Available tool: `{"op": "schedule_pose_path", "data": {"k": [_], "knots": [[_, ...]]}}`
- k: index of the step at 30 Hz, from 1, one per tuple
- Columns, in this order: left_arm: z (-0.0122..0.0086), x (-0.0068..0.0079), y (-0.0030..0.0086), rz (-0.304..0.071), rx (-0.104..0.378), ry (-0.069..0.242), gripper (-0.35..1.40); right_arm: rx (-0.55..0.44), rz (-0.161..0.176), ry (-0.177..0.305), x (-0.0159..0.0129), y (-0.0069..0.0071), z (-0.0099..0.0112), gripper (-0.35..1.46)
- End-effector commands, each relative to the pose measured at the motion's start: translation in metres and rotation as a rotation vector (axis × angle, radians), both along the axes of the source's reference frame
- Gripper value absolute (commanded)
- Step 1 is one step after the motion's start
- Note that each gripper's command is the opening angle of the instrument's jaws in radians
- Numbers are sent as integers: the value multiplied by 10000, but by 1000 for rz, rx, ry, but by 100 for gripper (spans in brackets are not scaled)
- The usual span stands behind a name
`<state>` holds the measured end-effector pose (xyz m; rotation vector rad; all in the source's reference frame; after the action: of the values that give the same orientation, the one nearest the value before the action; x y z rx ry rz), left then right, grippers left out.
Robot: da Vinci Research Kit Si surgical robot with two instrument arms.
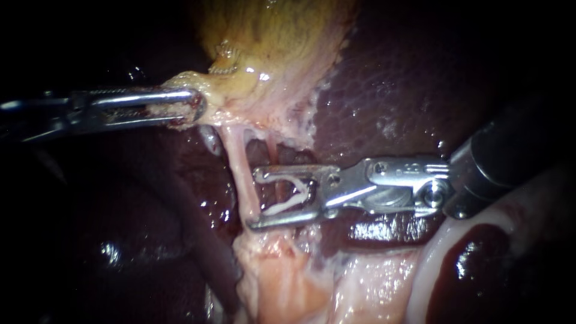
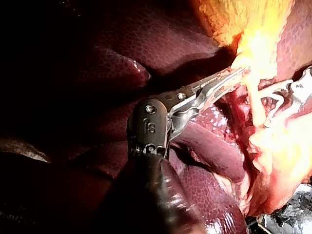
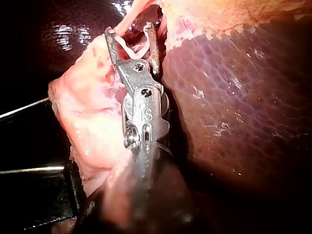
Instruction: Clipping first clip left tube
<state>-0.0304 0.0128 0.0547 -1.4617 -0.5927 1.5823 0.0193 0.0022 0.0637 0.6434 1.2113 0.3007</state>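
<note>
Nearest the lens, my right instrument (image 1: 257,200) reaches in across the liver (image 1: 408,78). Its jaws stand wide and carry an open white clip (image 1: 297,192) seated between them. The left tube (image 1: 240,162) runs taut from the gallbladder (image 1: 264,36) down across the mouth of those jaws. It lies at their tips and is apparently not yet deep within the clip. My left instrument (image 1: 195,108), jaws clamped on the gallbladder's pale lower edge, holds it aside, presumably to stretch the tube and expose it for clipping. No brand, label or writing shows on tissue or clip.
</note>
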Motion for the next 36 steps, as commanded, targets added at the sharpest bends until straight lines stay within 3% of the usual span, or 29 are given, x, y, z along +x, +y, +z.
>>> {"op": "schedule_pose_path", "data": {"k": [1,19,24,36], "knots": [[0,0,0,-1,1,1,-35,1,-3,2,2,-2,0,46],[-2,-6,1,-4,1,3,-35,38,-62,21,49,-37,7,46],[-2,-6,1,-4,1,3,-35,54,-71,20,52,-46,-7,46],[-2,-5,1,-3,1,2,-35,104,-84,71,66,-67,-52,44]]}}
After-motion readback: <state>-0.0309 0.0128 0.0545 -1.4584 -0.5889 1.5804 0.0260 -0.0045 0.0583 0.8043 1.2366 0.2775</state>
